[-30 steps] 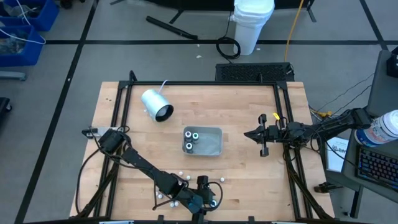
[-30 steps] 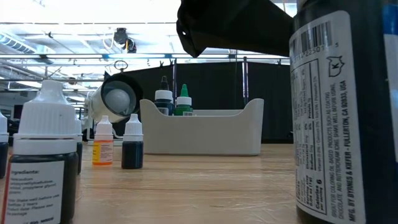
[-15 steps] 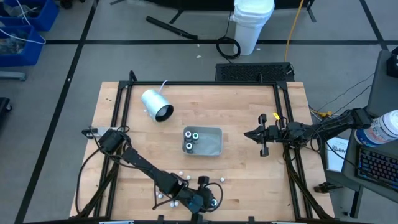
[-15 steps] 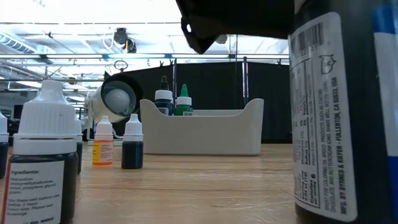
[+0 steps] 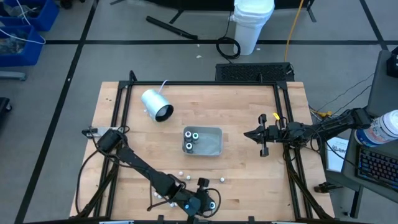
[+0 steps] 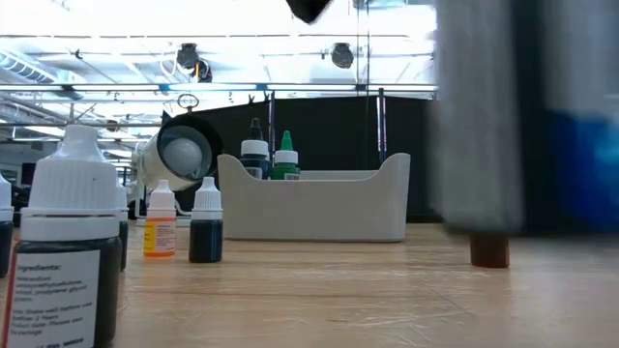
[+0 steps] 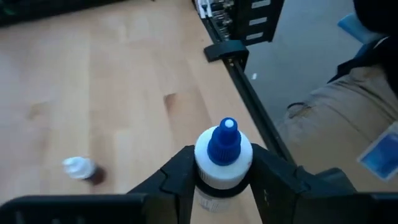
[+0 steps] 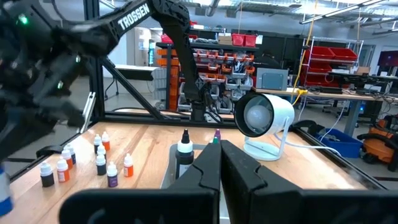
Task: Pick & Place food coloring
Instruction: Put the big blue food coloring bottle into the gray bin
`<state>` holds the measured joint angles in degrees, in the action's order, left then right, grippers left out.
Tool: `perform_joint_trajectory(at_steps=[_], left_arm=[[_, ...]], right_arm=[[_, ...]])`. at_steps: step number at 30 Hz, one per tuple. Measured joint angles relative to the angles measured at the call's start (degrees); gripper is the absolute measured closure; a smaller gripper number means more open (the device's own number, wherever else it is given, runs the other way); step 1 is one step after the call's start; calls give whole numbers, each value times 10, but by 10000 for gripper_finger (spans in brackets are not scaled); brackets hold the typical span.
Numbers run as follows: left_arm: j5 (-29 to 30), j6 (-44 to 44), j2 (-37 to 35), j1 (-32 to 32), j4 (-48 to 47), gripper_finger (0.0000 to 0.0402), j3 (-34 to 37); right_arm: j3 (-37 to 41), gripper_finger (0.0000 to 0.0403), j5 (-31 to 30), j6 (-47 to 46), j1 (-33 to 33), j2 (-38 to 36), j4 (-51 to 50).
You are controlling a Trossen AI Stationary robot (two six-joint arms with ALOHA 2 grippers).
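Left wrist view: left hand [image 7: 224, 180] clamped on blue-tipped bottle [image 7: 224, 155]; brown bottle [image 7: 81, 169] lies nearby; right hand [image 5: 260, 135] together.

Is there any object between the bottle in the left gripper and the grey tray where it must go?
Nothing visible blocks it. The left gripper holds a blue-tipped bottle at the table's near edge. Only small loose bottles stand on the wood before the tray, low enough to pass over.
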<state>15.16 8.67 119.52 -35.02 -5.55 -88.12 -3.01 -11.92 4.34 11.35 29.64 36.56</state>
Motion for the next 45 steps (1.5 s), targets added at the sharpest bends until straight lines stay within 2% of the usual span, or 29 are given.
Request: perform_joint_trajectory(at_steps=[8, 13, 19, 29, 36, 41, 45], left_arm=[[96, -12, -81, -22, -115, 281, -1], [142, -11, -100, -42, -160, 264, -1], [149, 0, -99, -45, -195, 281, -1], [161, 19, -99, -41, -222, 268, -1], [208, 59, -99, -3, -222, 277, -1], [204, 66, -99, 26, -222, 260, -1], [208, 69, -99, 44, -220, 275, -1]], right_arm=[[0, 403, 0, 9, 0, 0, 0], [0, 403, 0, 10, 0, 0, 0], [0, 403, 0, 9, 0, 0, 0], [0, 403, 0, 9, 0, 0, 0], [0, 403, 0, 9, 0, 0, 0], [0, 403, 0, 9, 0, 0, 0], [0, 403, 0, 9, 0, 0, 0]])
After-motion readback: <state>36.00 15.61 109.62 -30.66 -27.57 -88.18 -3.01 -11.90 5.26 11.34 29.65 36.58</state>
